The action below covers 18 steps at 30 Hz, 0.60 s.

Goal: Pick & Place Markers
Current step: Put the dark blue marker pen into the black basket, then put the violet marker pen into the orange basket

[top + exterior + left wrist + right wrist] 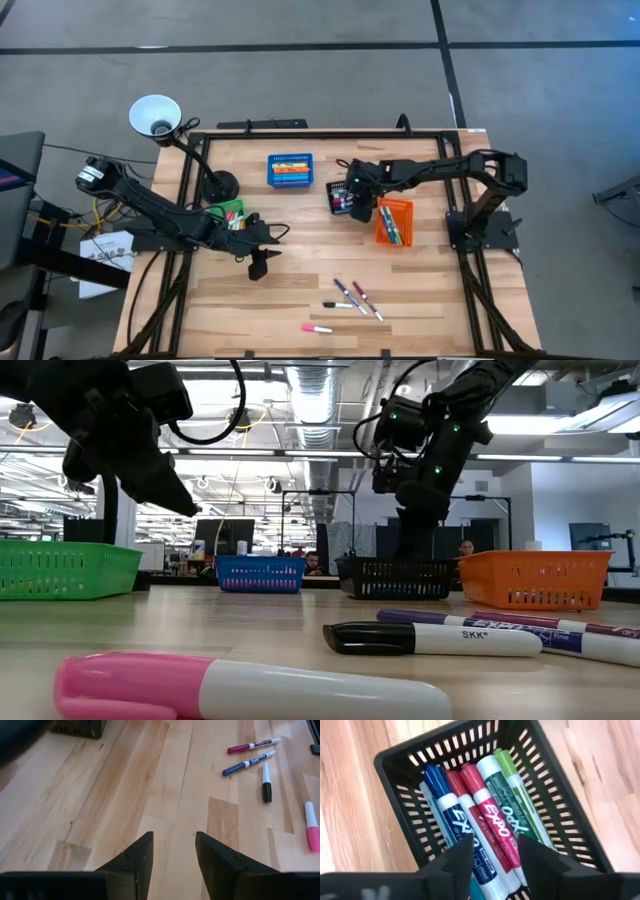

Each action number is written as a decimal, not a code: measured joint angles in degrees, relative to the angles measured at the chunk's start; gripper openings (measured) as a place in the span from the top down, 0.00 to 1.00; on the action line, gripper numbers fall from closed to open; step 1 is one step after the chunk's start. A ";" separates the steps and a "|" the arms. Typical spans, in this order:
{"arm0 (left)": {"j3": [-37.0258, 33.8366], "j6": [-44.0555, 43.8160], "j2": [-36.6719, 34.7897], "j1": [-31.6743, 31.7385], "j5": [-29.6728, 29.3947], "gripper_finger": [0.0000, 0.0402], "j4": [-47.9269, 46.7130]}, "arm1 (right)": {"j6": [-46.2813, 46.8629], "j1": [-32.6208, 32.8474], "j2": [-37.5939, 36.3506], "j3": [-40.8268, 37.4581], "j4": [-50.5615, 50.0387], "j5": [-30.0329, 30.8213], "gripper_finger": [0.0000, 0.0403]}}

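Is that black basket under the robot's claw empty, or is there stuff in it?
Not empty. The black basket holds several markers lying side by side, seen past the right gripper.

Wooden table [300, 290]; four bins [290, 171]; loose markers [352, 297].

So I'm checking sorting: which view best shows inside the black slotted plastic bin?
The right wrist view: it looks straight into the black bin. The high view has the right gripper over it; the low view shows only its side.

One camera looks straight down on the tabletop [300, 300]; another sits level with it; both share the loose markers [352, 297].
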 joint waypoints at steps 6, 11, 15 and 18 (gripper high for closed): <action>0.00 0.04 0.00 0.13 -0.04 0.65 0.82 | 1.08 2.24 -0.23 5.26 -7.15 0.08 0.51; -0.02 0.07 0.00 1.75 -0.45 0.65 2.13 | 6.62 8.77 -0.23 13.84 -17.87 -0.16 0.49; -0.02 0.04 0.00 3.42 -0.46 0.65 3.17 | 17.86 15.54 -0.28 17.65 -23.51 -0.33 0.50; -0.02 0.04 0.00 4.04 -0.49 0.65 3.19 | 29.56 20.82 -0.28 17.68 -24.47 -2.13 0.52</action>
